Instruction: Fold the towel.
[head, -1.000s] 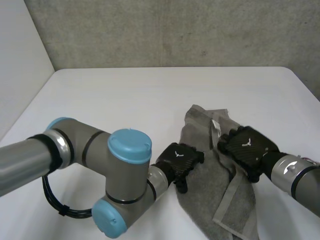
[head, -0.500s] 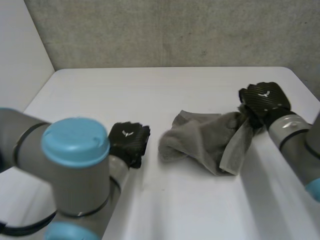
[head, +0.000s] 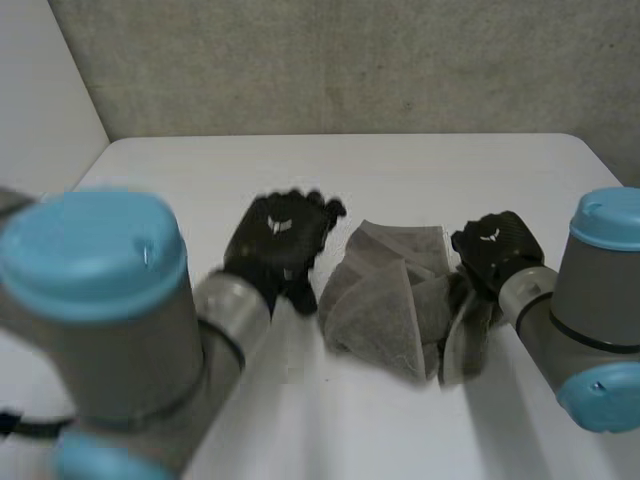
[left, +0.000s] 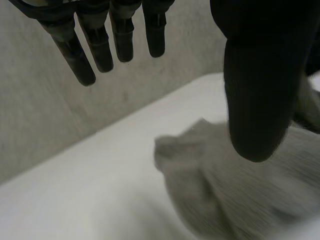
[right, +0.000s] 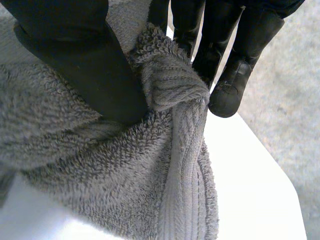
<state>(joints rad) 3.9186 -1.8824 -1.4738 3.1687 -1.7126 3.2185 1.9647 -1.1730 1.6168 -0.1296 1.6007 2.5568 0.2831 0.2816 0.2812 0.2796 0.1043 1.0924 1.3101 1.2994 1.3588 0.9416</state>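
The left arm (head: 100, 300) and right arm (head: 600, 310) loom nearest the camera. Between them a grey towel (head: 385, 305) sits bunched in a loose heap near the middle of the white table (head: 450, 165). The right hand (head: 495, 250) pinches a gathered fold at the heap's right edge between thumb and fingers; its wrist view shows the terry cloth squeezed tight there. The left hand (head: 280, 240) hovers just beside the towel's left edge, fingers (left: 75, 52) straight and spread, thumb (left: 257, 100) held apart, gripping nothing.

A second earlier the towel lay stretched long toward the front of the table with both hands on it. Half a second ago the right hand held the towel's right end up and back while the left hand stood well clear. Now the right hand has brought that end in toward the centre and the left hand has closed in beside it.

The result looks like a crumpled pile, not a fold: no edges are matched, and the towel probably needs spreading flat before a clean fold can start. The tabletop is smooth, matte white. Beyond its far edge rises a rough grey concrete wall (head: 350, 60), with a plain white panel (head: 40, 90) at the left.
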